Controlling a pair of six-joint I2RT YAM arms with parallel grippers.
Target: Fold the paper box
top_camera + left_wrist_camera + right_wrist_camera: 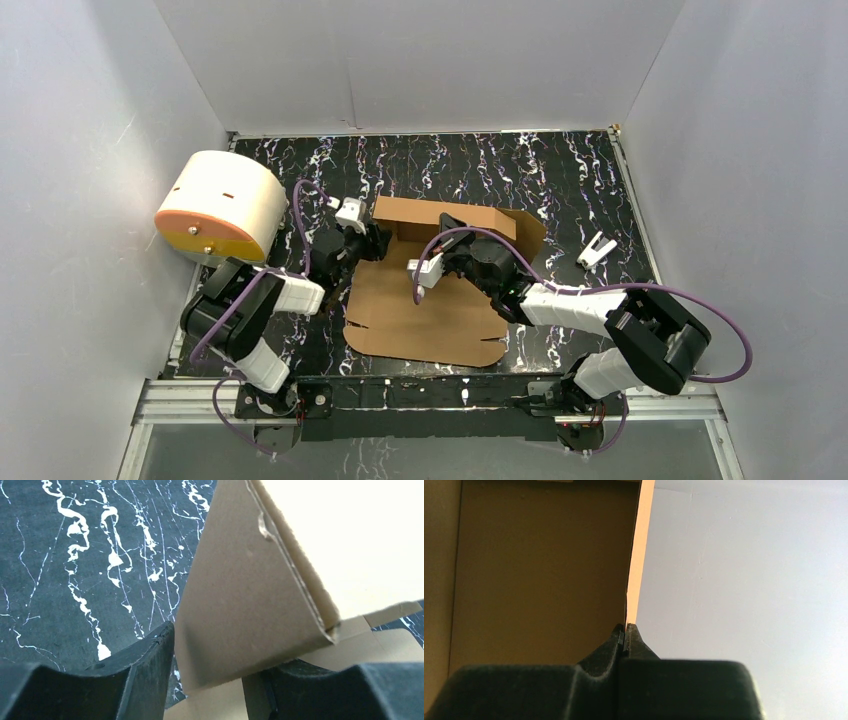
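Observation:
The paper box point(420, 310) is a brown cardboard sheet lying flat on the black marbled table, with its far panels raised. My left gripper point(372, 240) is at the raised left rear corner. In the left wrist view a folded flap point(240, 605) stands between its parted fingers point(145, 670), the left finger touching the flap's edge; the left gripper point(222, 650) is open. My right gripper point(450, 228) reaches in over the sheet to the raised rear panel. In the right wrist view the right gripper point(626, 627) is shut on the thin edge of an upright panel point(539, 570).
A cream-white cylinder with an orange face point(215, 205) lies at the back left, close to the left arm. A small white clip-like piece point(596, 249) lies right of the box. White walls enclose the table on three sides.

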